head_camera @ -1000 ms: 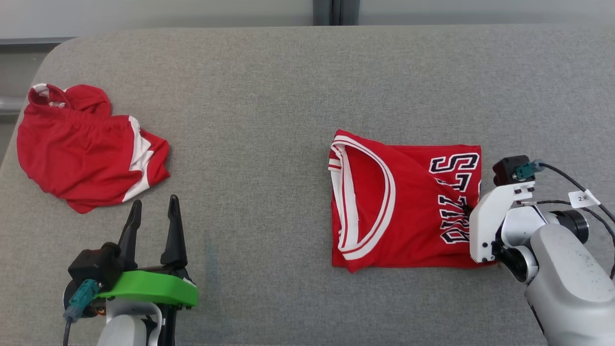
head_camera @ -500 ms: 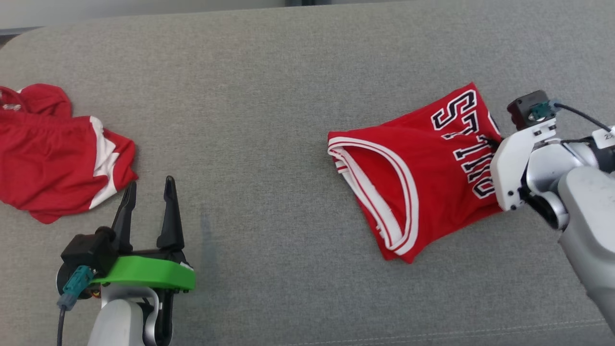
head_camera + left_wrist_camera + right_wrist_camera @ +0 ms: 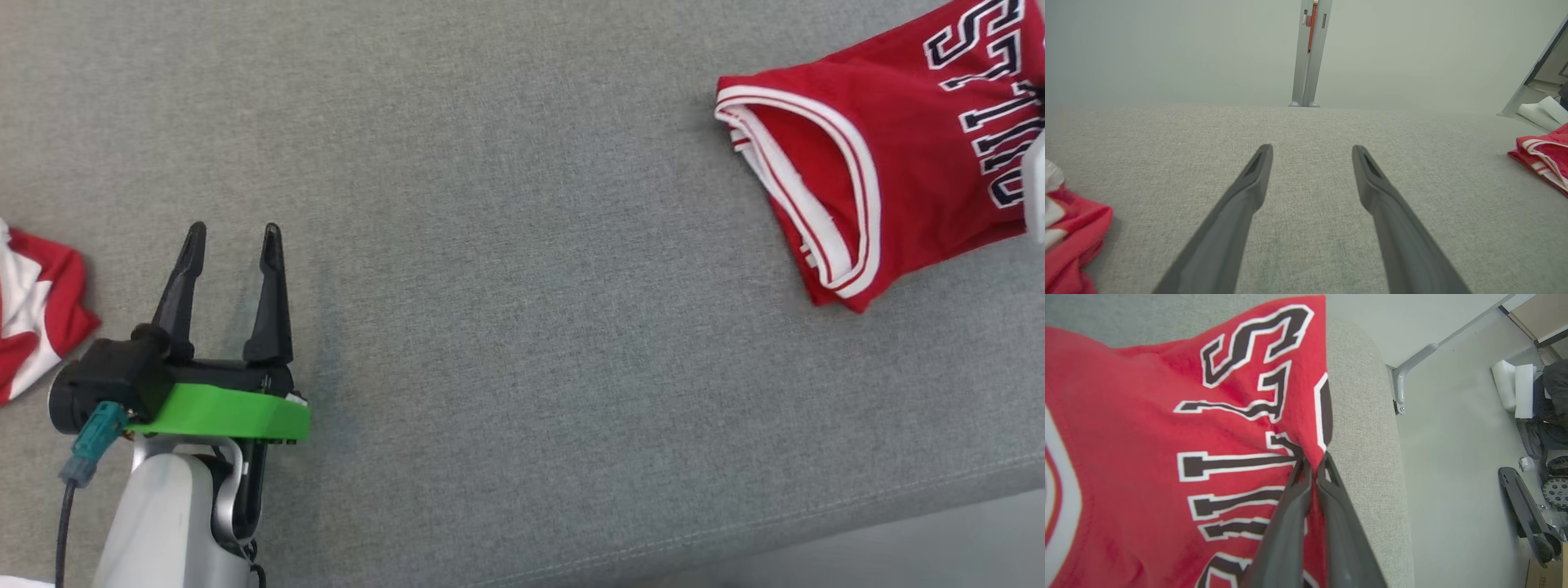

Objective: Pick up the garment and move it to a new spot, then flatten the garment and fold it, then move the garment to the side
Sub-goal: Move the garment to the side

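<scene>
Item one, left arm: we record a pale forearm rising from the lower left of the head view and carrying a green bracket. The left gripper (image 3: 233, 229) points up the frame above the grey cushion (image 3: 522, 245), its two long, dark, tapered fingers spread wide and holding nothing. Item two, right arm: we note the right gripper (image 3: 1315, 459) in its wrist view, fingers clenched together on a pinch of the jersey (image 3: 890, 155) at the black, white-edged lettering, close to the cloth's edge. Item three, jersey: smooth red knit with white-and-red striped trim round an arched opening, folded, at the upper right of the head view, creased toward the pinch. Item four, cushion: coarse grey weave, rounded corner, stitched seam along its lower edge. Item five: a second red-and-white garment (image 3: 33, 318), crumpled, at the left edge.
</scene>
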{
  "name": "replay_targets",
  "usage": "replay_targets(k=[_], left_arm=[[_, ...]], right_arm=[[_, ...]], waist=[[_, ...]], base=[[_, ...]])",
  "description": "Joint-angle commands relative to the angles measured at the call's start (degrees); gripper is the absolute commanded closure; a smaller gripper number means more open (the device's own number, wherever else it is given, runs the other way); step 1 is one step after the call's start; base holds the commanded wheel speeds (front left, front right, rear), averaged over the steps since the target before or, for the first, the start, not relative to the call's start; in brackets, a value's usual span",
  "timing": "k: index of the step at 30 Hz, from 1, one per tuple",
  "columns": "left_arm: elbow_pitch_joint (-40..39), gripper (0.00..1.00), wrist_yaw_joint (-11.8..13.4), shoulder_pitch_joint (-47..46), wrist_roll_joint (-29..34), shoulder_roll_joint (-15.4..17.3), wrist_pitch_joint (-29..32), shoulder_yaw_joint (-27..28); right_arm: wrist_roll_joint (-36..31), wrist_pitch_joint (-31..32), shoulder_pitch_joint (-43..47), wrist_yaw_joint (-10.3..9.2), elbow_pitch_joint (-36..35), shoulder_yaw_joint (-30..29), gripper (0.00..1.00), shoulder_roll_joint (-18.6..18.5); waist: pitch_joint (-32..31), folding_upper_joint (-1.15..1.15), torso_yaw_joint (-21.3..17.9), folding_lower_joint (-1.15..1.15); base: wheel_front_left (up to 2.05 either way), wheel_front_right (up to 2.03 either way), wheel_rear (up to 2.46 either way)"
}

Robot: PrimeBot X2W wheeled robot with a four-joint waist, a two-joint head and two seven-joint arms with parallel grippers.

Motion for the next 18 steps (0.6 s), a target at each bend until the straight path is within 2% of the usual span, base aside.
replay_targets(k=[1, 5, 11, 16, 17, 18], left_arm=[[-0.6, 0.00, -0.1, -1.3, 0.3, 0.8, 0.0, -0.1], [-2.6, 0.00, -0.1, -2.8, 0.6, 2.2, 0.0, -0.2], [-4.9, 0.00, -0.1, -4.4, 0.1, 2.5, 0.0, -0.3], [-5.1, 0.00, -0.1, -4.5, 0.2, 2.3, 0.0, -0.4], [-5.1, 0.00, -0.1, -4.2, 0.1, 2.2, 0.0, -0.3], [-4.9, 0.00, -0.1, -4.0, 0.1, 2.2, 0.0, -0.3]], right_arm=[[-0.8, -0.9, -1.0, -0.11, 0.7, -0.8, 1.00, -0.7], [-0.7, -3.8, -2.5, -0.11, 3.1, -3.9, 1.00, -2.6], [-2.7, -7.8, -3.1, -0.11, 5.7, -8.0, 1.00, -4.1], [-4.1, -9.9, -3.0, -0.11, 7.1, -12.1, 0.98, -3.5], [-5.0, -10.4, -3.0, -0.11, 7.0, -12.9, 0.65, -3.5], [-5.4, -10.6, -2.9, -0.11, 6.9, -13.4, 0.00, -3.5]], waist=[[4.1, 0.00, -3.2, 0.00], [6.6, 0.00, -3.4, 0.00], [8.8, 0.00, -2.2, 0.00], [9.1, 0.00, -0.6, 0.00], [9.0, 0.00, -0.5, 0.00], [8.9, 0.00, -0.2, 0.00]], base=[[0.00, 0.00, 0.00], [0.00, 0.00, 0.00], [0.00, 0.00, 0.00], [0.00, 0.00, 0.00], [0.00, 0.00, 0.00], [0.00, 0.00, 0.00]])
